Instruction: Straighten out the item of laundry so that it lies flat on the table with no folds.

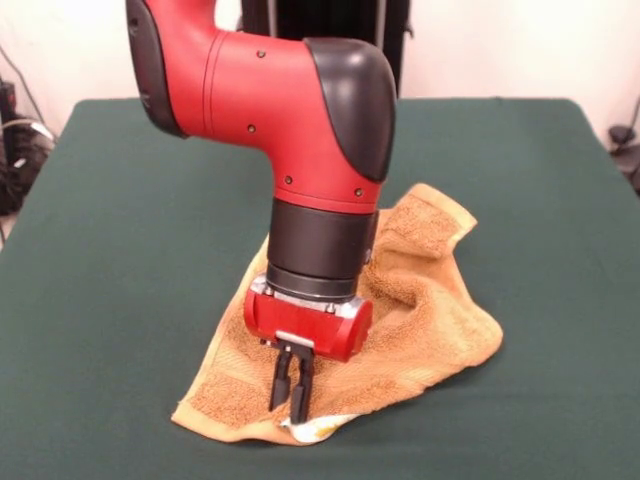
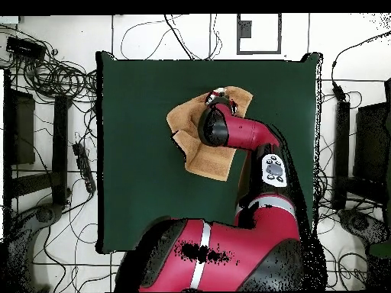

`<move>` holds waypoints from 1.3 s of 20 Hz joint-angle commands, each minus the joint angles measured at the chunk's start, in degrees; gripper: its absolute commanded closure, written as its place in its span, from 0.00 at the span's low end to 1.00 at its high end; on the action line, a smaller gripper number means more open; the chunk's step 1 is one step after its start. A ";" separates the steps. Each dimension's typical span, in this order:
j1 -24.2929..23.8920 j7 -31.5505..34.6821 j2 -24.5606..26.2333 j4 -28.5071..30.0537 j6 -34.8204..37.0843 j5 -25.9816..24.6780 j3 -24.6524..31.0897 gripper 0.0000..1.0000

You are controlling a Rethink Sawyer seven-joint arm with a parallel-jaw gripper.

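The item of laundry (image 1: 430, 310) is an orange-tan terry towel, rumpled and folded over itself on the green table (image 1: 120, 250). It lies right of centre toward the near edge. A white tag (image 1: 322, 428) shows at its front edge. My gripper (image 1: 288, 412) points down at a slant, and its fingers (image 1: 302, 385) are closed together on the towel's front edge beside the tag. In the overhead view the towel (image 2: 187, 126) lies at the table's (image 2: 137, 168) far side, and the arm's wrist (image 2: 216, 126) hides the gripper.
The red arm (image 1: 290, 100) reaches over the towel's middle and hides part of it. Green tabletop lies bare on the left in the front view. Cables and black stands (image 2: 61, 130) surround the table on the floor.
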 commanded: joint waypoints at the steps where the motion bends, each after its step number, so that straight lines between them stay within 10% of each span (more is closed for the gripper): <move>1: -5.03 -6.66 4.82 3.23 6.53 -8.35 7.95 1.00; 10: -12.94 -8.24 -3.74 14.09 11.78 -16.04 12.46 1.00; 26: -16.06 -2.35 -2.45 15.59 9.39 -20.85 13.52 1.00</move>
